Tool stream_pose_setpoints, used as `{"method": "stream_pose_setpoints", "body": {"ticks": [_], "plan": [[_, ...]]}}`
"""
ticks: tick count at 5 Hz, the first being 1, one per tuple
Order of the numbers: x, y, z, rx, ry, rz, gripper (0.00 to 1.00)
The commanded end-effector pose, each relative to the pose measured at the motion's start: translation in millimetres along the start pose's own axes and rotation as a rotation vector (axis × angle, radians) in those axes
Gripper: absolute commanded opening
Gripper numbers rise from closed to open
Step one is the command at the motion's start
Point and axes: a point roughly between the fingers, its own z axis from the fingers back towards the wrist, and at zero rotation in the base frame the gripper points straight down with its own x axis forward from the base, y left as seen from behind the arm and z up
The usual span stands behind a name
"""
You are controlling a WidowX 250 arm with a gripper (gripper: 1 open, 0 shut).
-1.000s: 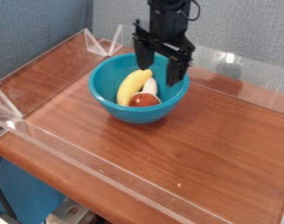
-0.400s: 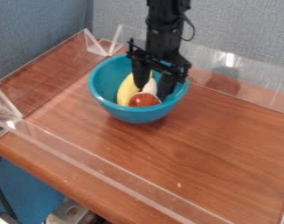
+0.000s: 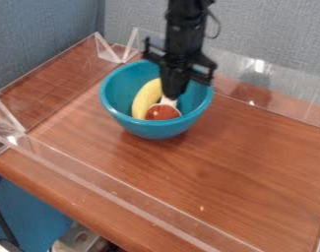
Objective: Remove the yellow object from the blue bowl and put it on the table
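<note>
The blue bowl (image 3: pixel 117 106) stands on the table (image 3: pixel 234 167) towards the back. Inside it the yellow object (image 3: pixel 148 96), a small curved banana shape, lies against the left wall. My gripper (image 3: pixel 171 91) points straight down into the bowl, black fingers drawn together. Their tips sit at the banana's right edge. The banana still rests in the bowl, and I cannot tell whether the tips pinch it.
A red ball (image 3: pixel 161 112) and a small white piece (image 3: pixel 178 102) also lie in the bowl, just right of the banana. Low clear acrylic walls (image 3: pixel 70 162) ring the tabletop. Bare wood stretches in front of and to the right of the bowl.
The fingers, spread wide over the bowl before, have closed together. The hand rolled slightly about its vertical line. The banana has not moved.
</note>
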Motion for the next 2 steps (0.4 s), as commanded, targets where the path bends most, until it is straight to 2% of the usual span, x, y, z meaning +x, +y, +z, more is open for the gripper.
{"method": "stream_pose_setpoints", "body": {"ticks": [1, 2], "plan": [[11.5, -27, 58.4, -0.006, -0.165, -0.097, 0.0], [8.1, 10, 47.2, 0.006, -0.147, 0.031, 1.0]]}}
